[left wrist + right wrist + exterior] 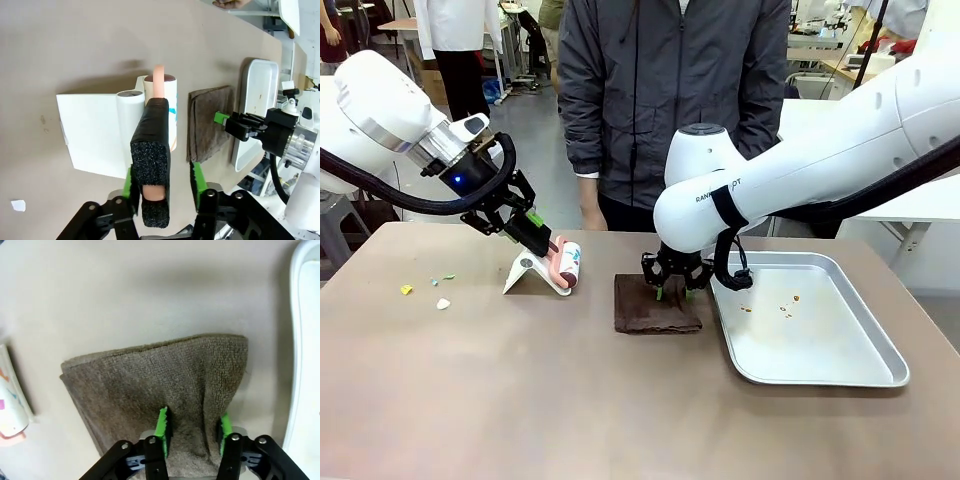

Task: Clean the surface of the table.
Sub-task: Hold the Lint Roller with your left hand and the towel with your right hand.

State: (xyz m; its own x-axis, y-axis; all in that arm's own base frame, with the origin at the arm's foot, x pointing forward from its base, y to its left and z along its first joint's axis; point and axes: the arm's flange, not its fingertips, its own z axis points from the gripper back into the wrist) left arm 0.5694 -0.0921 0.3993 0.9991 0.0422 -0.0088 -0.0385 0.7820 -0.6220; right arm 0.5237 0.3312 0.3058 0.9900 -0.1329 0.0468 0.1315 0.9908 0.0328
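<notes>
While left claw (pixel 162 182) closes around roller (pixel 172 92), right claw (pixel 193 427) pinches cloth (pixel 150 385) on table (pixel 570 410) beside tray rim (pixel 300 365).

the brownish-tan table (pixel 520 400) carries a folded brown cloth (pixel 657 310) near its middle, and a silver metal tray (pixel 820 345) with a few crumbs (pixel 786 306) sits just beside it on the right. left of the cloth is a white stand (pixel 523 272) with a lint roller (pixel 568 264) on it. farther left lie a yellow scrap (pixel 407 290), a white scrap (pixel 443 304) and green scraps (pixel 447 277).
</notes>
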